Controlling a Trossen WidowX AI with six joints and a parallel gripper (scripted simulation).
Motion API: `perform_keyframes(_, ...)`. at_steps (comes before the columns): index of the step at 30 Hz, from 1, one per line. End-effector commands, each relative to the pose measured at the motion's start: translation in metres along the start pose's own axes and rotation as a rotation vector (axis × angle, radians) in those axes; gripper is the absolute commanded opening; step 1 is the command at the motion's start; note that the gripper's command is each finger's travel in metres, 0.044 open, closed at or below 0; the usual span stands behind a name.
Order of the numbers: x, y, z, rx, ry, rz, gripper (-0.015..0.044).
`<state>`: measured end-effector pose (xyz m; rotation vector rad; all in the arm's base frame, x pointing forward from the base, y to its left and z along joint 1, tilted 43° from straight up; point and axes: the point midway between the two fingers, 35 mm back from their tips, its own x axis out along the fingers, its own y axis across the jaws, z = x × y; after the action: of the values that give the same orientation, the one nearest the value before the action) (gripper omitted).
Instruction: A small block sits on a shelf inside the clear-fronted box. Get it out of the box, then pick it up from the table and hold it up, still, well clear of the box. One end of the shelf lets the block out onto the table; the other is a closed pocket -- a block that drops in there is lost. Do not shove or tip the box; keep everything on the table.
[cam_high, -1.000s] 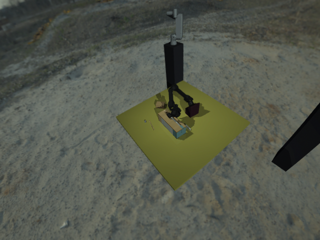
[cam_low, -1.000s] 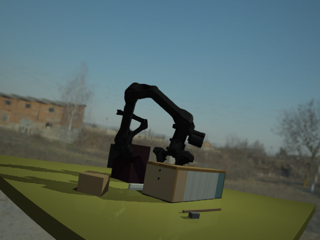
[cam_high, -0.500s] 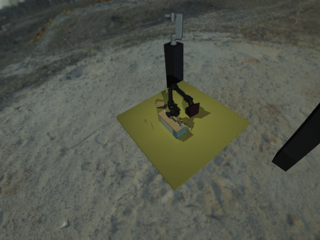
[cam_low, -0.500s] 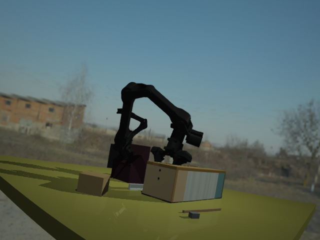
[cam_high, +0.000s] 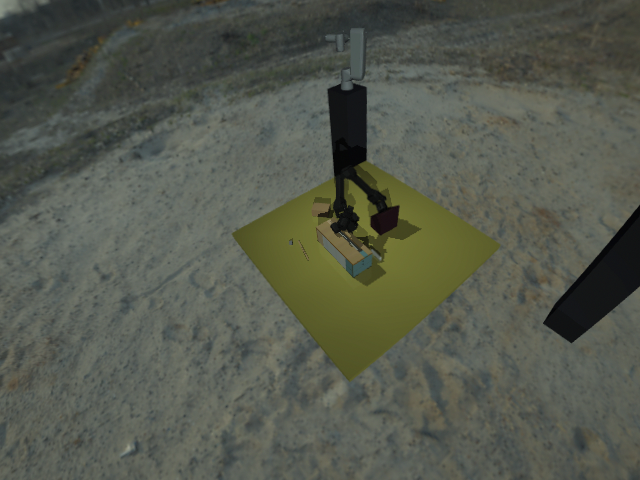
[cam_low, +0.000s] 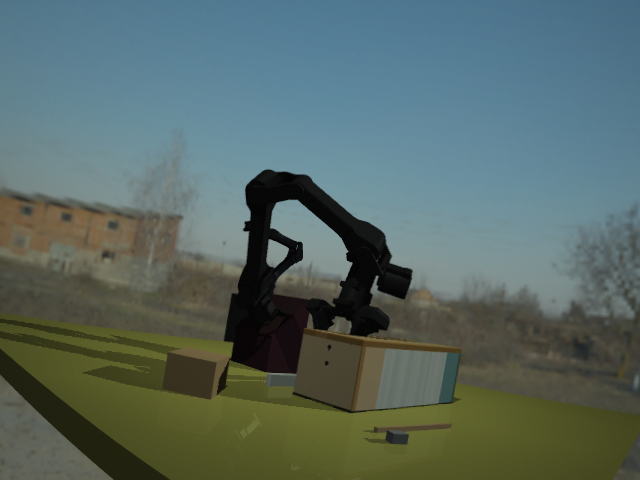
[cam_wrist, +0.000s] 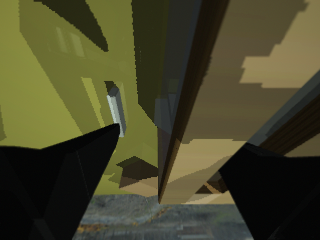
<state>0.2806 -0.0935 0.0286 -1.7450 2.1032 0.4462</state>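
The box (cam_high: 334, 252) (cam_low: 328, 369) has a tan top, a pale striped side panel and a teal end. In the wrist view its tan top (cam_wrist: 225, 100) lies between the fingers' lines, with a clear pane (cam_wrist: 179, 65) along its left side. A long slot (cam_wrist: 300, 127) runs along the top. My gripper (cam_low: 342, 328) (cam_wrist: 162, 129) is open and empty, low over the top near the tan end. One finger reaches past the clear-pane side, the other is over the top by the slot. I cannot make out the shelf or a block inside.
A small dark block (cam_high: 291, 241) (cam_low: 397, 437) and a thin brown stick (cam_high: 303, 250) (cam_low: 413, 427) lie beyond the striped side. A pale bar (cam_low: 280, 379) (cam_wrist: 116, 112) lies on the clear-pane side. A brown block (cam_high: 320, 209) (cam_low: 188, 372) and a dark red box (cam_high: 385, 222) stand nearby.
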Motion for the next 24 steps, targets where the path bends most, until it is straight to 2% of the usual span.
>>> perform_keyframes(1, 0.002, 0.000, -0.004, -0.003, 0.003, 0.000, 0.0400)
perform_keyframes(24, 0.007, 0.000, -0.025, -0.003, 0.003, 0.000, 0.0400)
